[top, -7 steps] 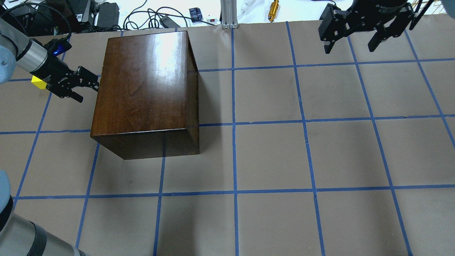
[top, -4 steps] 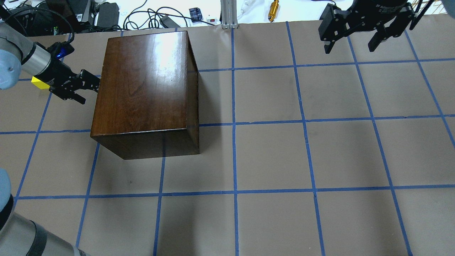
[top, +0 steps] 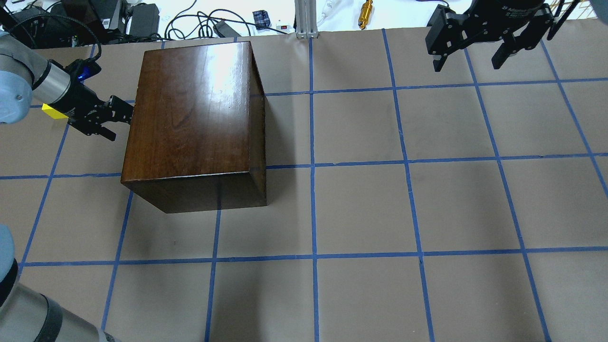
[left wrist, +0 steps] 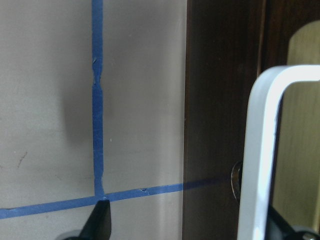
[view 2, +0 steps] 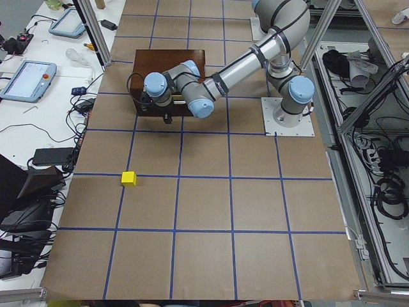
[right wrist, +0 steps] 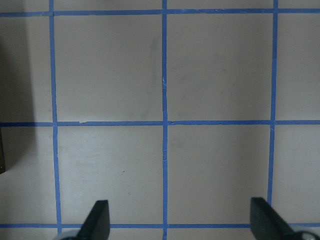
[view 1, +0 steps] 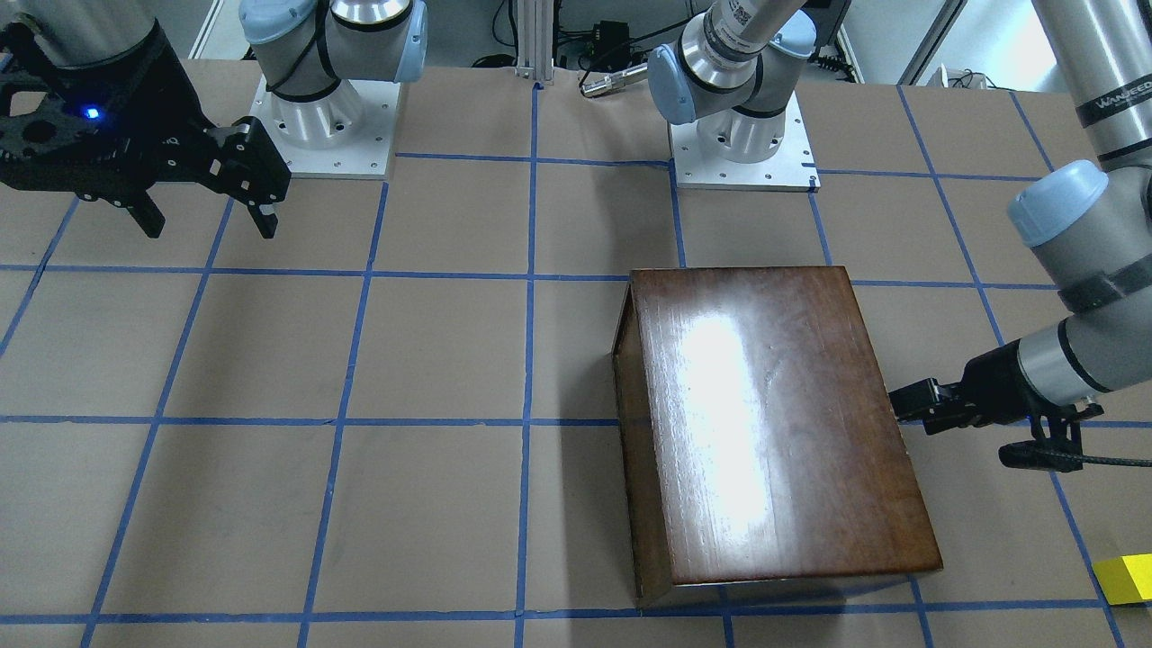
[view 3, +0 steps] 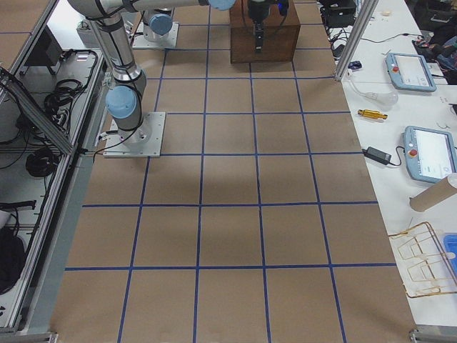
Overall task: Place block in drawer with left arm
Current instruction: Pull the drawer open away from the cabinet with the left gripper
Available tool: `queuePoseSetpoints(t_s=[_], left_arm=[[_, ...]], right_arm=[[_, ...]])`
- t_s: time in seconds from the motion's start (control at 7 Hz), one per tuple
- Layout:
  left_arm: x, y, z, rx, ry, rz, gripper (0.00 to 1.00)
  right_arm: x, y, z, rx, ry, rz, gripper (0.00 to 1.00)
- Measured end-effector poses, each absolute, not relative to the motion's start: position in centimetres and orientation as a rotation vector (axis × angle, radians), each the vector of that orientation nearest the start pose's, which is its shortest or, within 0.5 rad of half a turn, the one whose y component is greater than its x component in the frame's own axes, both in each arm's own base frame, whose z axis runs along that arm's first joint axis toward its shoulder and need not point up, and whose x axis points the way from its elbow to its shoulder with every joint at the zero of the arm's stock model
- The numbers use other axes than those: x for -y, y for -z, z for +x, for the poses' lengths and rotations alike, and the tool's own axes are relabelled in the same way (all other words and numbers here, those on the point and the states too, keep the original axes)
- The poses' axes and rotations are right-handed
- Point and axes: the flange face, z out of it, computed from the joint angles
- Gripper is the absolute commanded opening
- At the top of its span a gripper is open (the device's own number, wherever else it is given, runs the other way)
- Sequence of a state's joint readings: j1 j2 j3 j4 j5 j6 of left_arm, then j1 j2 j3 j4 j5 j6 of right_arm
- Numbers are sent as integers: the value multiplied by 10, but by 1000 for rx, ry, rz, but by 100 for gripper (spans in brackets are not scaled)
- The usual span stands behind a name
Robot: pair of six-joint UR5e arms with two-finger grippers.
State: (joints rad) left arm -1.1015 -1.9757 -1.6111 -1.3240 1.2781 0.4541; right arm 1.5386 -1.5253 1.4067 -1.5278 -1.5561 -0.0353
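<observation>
The block [top: 49,109] sits on the table [top: 361,209] at the left, out in the open and apart from the box [top: 190,109]; from overhead it is partly hidden behind the left arm [top: 47,83], and from the left end of the table it [view 2: 129,178] shows whole, nearer that end than the box [view 2: 167,61]. The left arm reaches low across the table towards the box's left side. Its jaws are spread, one tip right at the box's edge and the other out over the table, and they hold nothing that shows. On the wrist camera the drawer [left wrist: 220,100] shows as a dark brown front close ahead, with a pale curved pull [left wrist: 260,150], blurred by closeness, at the right. Whether a jaw touches the pull cannot be told. From overhead no tray sticks out of the box, so the drawer looks shut. The right arm [view 1: 81,22] hangs above the far right part of the table, well apart from the box, its jaws spread wide and empty over the blue tape [right wrist: 164,122] lines.
</observation>
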Motion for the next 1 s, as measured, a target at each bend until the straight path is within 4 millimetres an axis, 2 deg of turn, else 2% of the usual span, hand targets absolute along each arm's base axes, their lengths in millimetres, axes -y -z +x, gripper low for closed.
queuePoseSetpoints(t_s=[0.43, 1.0], left_arm=[[607, -274, 143, -3475, -73, -102, 100], [595, -276, 189, -3473, -33, -174, 100]], right_arm=[[520, -541, 118, -3128, 118, -6, 100], [520, -542, 118, -3127, 119, -5, 100]])
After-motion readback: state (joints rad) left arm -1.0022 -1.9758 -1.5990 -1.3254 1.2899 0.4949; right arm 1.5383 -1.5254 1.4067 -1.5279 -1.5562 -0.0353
